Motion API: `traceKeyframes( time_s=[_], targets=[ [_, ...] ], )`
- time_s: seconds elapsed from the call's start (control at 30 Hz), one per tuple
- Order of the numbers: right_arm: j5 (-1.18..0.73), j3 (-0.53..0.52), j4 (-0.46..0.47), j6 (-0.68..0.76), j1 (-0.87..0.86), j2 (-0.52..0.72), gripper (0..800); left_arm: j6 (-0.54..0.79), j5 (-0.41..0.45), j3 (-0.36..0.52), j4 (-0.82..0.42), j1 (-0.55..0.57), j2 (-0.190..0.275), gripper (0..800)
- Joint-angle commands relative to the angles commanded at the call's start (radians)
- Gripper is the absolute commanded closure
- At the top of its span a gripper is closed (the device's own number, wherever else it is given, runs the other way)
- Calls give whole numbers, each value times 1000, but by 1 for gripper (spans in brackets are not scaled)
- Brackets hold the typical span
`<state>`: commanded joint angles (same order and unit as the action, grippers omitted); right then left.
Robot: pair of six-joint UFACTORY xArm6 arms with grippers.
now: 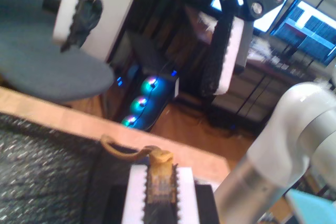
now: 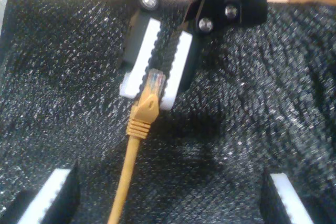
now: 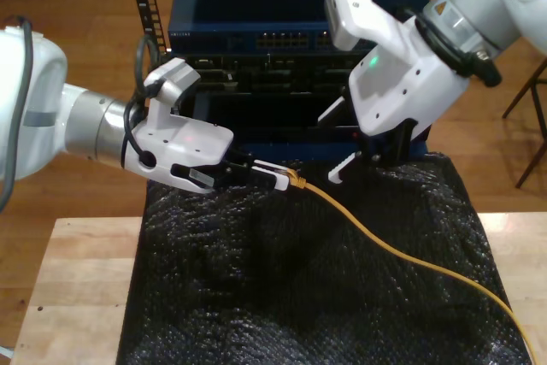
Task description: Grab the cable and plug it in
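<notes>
Clamped pad-to-pad on the clear plug of the cable: my first gripper, reaching in from the exterior view's left. Plug end buried between the pads, yellow boot sticking out just past the fingertips. Hovering right above and just apart, my second gripper, jaws spread wide and holding nothing, looking straight down at that boot in its own wrist view. Long axis of the cable: out from the pinch toward the exterior view's right, then sagging across the black mat and off the lower right corner of that view. Pretty sure a handover is next, going by the clear tip pointing back into the first jaws rather than at the switch behind. Second gripper clearly the nearer one to the free boot, so probably drop straight down and close across it, pads either side of the cable's line. Plenty of open room above the mat. Tight spot only between the two sets of fingers. Port row up at the back, well apart from the plug. Loose slack trailing, so watch for snagging on the mat's edge.
</notes>
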<state>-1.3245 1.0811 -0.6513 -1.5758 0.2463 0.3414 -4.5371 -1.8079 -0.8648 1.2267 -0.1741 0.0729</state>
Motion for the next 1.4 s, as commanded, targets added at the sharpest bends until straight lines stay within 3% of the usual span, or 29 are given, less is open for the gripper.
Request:
traceKeyframes(
  time_s=[0.23, 0.57, 0.83, 1.4],
  targets=[
    [66, -17, -5, -72, 20, 60, 2, -12, -63, 12, 52, -28, -2, 791],
    [109, -84, -149, -216, 31, 163, 8, -80, -138, 38, 121, -49, -28, 791],
    [219, -163, -150, -252, 58, 253, 4, -86, -192, 43, 173, -49, -54, 791],
    [434, -278, -150, -330, 196, 327, 6, -167, -305, 86, 295, -52, -61, 789]
  ],
)
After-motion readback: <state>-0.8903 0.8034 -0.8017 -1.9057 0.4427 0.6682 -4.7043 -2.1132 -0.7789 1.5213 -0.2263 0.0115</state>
